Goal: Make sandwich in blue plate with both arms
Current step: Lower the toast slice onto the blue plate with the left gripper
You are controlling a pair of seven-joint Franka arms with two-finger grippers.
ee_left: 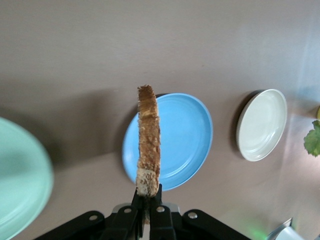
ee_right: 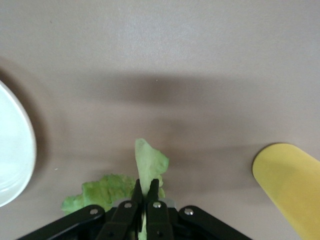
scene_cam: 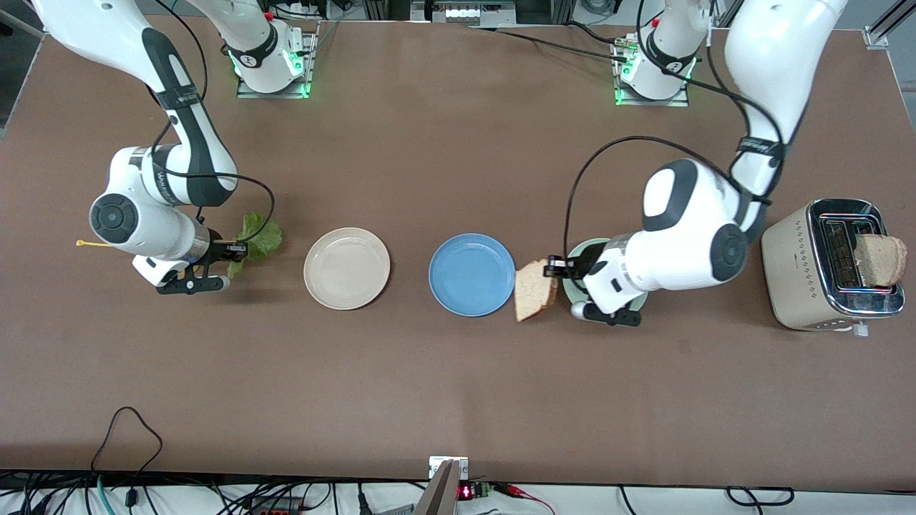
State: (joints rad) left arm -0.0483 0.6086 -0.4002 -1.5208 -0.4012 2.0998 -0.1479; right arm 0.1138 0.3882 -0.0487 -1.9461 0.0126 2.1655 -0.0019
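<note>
Sandwich parts: I see them spread in a row across the middle of the tabletop, none on the blue plate yet.
Right gripper (scene_cam: 230,249): toward the right arm's end of the table; I read its fingers as clamped on the lettuce leaf (scene_cam: 259,236), which hangs above bare tabletop.
Right wrist view: the leaf's pale stem (ee_right: 148,165) stands up between the pinched fingers, its ruffled green part beside them; a yellow rounded object (ee_right: 290,180) lies near on the table.
Cream-white plate (scene_cam: 346,268): bare, beside the lettuce and just beside the blue plate.
Blue plate (scene_cam: 471,274): mid-table, bare, between the cream-white plate and the held bread.
Left gripper (scene_cam: 552,269): fingers closed on a bread slice (scene_cam: 535,290), held on edge at the blue plate's rim on the side toward the left arm's end.
Left wrist view: the slice (ee_left: 148,145) shows edge-on with the blue plate (ee_left: 185,140) under it.
Mint-green plate (scene_cam: 576,257): mostly hidden under the left arm's wrist.
Toaster (scene_cam: 830,265): near the table's edge at the left arm's end, with a second bread slice (scene_cam: 880,259) sticking out of a slot.
</note>
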